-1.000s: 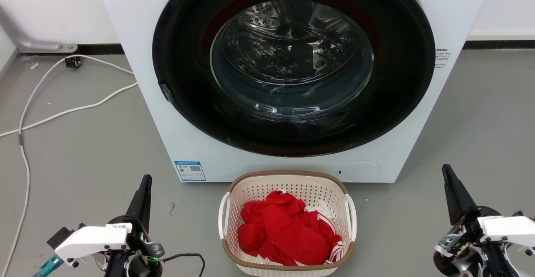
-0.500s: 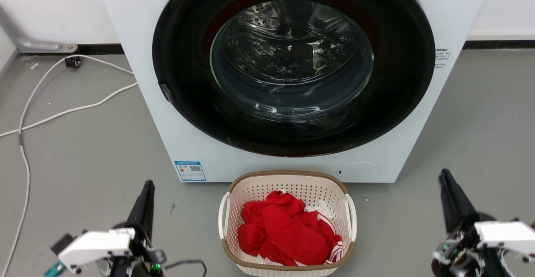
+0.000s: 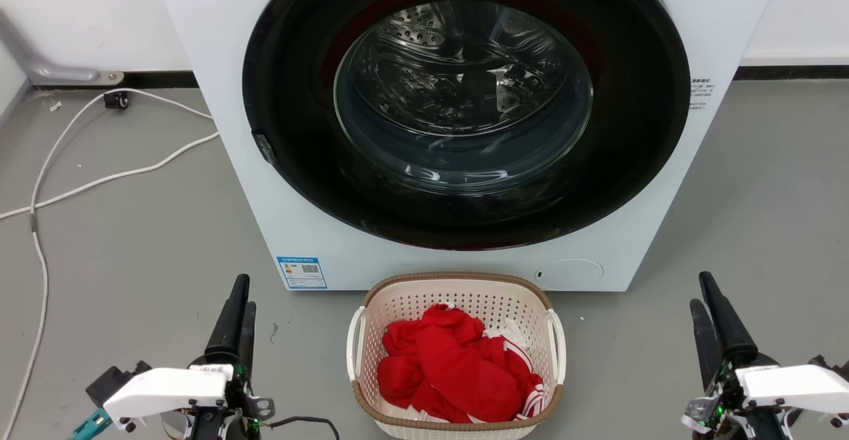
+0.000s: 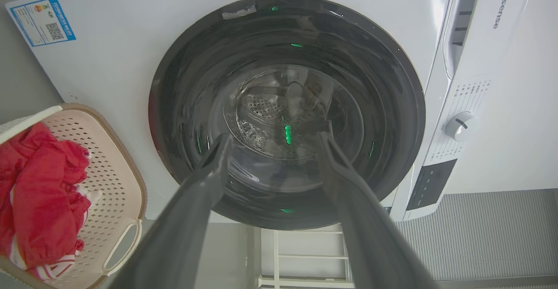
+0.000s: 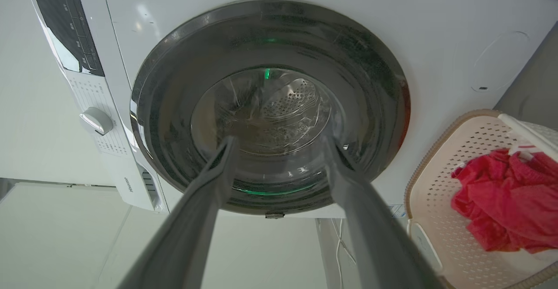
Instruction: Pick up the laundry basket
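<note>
A cream laundry basket (image 3: pixel 464 292) with a brown woven-look rim sits on the grey floor (image 3: pixel 132 261) just in front of a white front-loading washing machine (image 3: pixel 225 62), below its round glass door (image 3: pixel 464 95). Crumpled red garments with white stripes (image 3: pixel 451 367) fill the basket and hide its bottom, and the head view's lower edge lies just below its near rim. The left pincer (image 3: pixel 244 294) and the right pincer (image 3: pixel 700 291) stand on either side, well apart from the basket's white handles. Each is spread and empty, a gap that shows plainly in the wrist views. In those views much of the basket shows at the frame edge. Reflections on the door glass make the drum's contents hard to make out. A white cable (image 3: pixel 99 178) trails across the floor at left.
</note>
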Controlling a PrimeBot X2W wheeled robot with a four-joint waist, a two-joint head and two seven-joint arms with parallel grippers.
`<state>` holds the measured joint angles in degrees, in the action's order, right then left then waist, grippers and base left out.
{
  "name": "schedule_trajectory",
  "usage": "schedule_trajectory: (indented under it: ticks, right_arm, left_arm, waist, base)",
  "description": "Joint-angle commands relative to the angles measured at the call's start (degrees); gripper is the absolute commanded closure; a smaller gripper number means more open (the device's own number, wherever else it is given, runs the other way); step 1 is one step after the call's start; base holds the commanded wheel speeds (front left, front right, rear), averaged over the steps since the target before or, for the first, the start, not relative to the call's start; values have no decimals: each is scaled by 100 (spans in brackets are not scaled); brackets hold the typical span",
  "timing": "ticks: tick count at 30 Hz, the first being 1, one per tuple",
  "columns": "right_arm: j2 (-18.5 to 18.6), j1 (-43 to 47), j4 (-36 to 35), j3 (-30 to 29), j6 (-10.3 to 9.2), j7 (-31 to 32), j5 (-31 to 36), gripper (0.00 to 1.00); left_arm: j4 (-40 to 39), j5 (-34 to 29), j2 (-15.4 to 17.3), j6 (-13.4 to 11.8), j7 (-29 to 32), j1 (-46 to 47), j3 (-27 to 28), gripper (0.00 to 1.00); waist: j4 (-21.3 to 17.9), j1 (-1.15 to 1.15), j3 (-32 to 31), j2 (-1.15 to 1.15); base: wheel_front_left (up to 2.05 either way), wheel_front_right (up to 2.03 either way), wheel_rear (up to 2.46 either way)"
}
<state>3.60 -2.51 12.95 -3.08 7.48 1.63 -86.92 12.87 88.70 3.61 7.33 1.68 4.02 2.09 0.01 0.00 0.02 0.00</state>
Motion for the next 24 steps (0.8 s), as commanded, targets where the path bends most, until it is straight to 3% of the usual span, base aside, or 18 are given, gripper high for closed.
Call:
schedule_trajectory:
  ticks: [1,24]
  right_arm:
    - [17,-53,-154,3,1,-64,245,0]
    - [-10,137,-701,66,1,-362,3364,0]
  left_arm:
    - [-168,-193,36,6,-64,74,-14,0]
    - [-509,-3218,-2,-20,-560,0,-231,0]
  waist:
    - [0,0,-3,0]
    - [-18,0,-29,0]
  base:
    - [0,0,0]
    - [0,0,0]
